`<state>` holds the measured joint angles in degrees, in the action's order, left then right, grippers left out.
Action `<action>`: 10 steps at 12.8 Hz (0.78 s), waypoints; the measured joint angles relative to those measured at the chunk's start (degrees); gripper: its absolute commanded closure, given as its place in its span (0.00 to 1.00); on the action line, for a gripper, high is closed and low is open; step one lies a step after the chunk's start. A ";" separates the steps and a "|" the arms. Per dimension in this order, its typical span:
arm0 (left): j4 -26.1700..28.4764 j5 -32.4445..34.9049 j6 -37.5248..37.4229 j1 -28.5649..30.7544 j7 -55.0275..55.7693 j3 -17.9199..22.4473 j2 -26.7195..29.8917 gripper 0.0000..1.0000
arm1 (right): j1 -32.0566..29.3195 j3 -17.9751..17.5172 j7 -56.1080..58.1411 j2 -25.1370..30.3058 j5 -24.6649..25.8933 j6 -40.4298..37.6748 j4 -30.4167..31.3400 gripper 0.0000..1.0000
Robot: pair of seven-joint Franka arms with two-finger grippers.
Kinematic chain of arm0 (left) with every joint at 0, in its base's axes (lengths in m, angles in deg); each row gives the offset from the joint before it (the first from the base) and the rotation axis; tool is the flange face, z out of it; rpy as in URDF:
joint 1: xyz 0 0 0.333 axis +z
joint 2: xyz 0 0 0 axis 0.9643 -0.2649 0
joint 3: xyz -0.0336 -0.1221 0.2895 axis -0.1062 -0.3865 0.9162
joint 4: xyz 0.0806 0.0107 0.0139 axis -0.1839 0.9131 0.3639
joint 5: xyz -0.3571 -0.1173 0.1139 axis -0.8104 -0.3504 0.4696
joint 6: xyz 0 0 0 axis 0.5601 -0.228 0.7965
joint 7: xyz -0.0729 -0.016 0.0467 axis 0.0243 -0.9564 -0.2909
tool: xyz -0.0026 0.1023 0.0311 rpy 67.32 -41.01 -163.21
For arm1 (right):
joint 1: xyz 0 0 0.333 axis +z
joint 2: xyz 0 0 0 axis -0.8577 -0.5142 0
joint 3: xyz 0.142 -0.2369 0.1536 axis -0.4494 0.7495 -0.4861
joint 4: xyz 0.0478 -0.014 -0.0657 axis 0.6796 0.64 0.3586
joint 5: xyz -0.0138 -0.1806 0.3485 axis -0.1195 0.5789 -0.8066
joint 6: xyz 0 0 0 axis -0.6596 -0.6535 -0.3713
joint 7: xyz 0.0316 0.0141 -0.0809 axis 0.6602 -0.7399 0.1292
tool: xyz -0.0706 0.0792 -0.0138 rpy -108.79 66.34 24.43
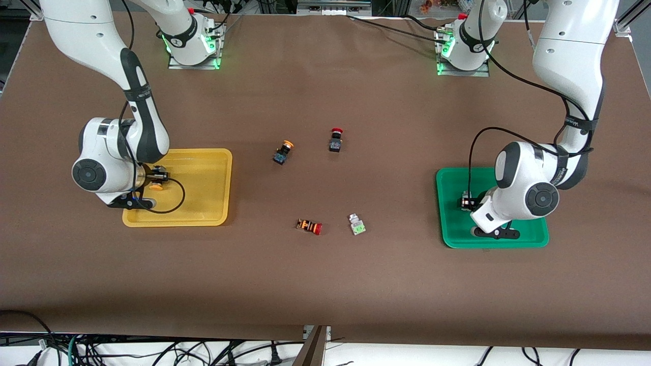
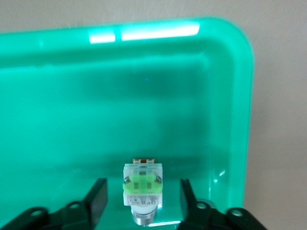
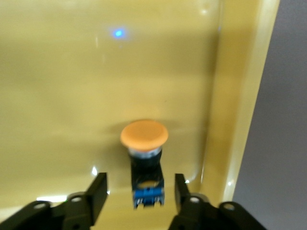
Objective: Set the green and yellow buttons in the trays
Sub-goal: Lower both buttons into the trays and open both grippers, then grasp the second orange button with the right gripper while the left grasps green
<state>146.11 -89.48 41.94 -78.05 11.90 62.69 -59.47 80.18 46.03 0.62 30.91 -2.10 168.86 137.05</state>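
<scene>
In the left wrist view a silver-white button with a green face (image 2: 142, 189) sits in the green tray (image 2: 57, 96). My left gripper (image 2: 142, 191) is open around it, with a gap at each finger (image 2: 98, 196). In the right wrist view a dark button with an orange-yellow cap (image 3: 144, 153) lies in the yellow tray (image 3: 57, 86). My right gripper (image 3: 140, 184) is open, and its fingers (image 3: 99, 191) stand clear of the button. Another yellow-capped button (image 1: 283, 152) and another green-faced button (image 1: 357, 224) lie mid-table between the yellow tray (image 1: 213, 168) and the green tray (image 1: 450, 223).
A black switch with a red cap (image 1: 335, 140) lies beside the mid-table yellow button. An orange-striped switch with a red cap (image 1: 309, 226) lies beside the mid-table green button. Each arm hangs low over its tray. Brown table surface surrounds everything.
</scene>
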 measured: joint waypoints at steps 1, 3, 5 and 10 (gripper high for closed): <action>-1.27 0.00 -0.31 -0.11 0.01 -0.34 0.10 0.00 | 0.32 -0.53 0.04 0.33 -0.02 -5.42 -3.33 0.00; -4.66 -0.02 -1.78 -0.45 1.48 -1.93 0.37 0.00 | 2.06 -2.52 0.03 1.28 -1.44 -12.38 -8.75 0.00; -8.51 -0.02 -3.70 -1.68 7.43 -3.88 0.87 0.00 | 4.98 -3.70 -0.07 1.46 -6.55 -13.38 -10.06 0.00; -11.11 -0.57 -3.79 -9.83 25.75 -4.79 -0.59 0.00 | 15.82 -4.48 -18.76 -0.01 -12.00 -9.39 -10.03 0.00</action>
<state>135.00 -90.05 38.15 -87.88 37.66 57.90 -60.06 95.99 41.54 -18.14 30.90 -14.10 159.46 127.03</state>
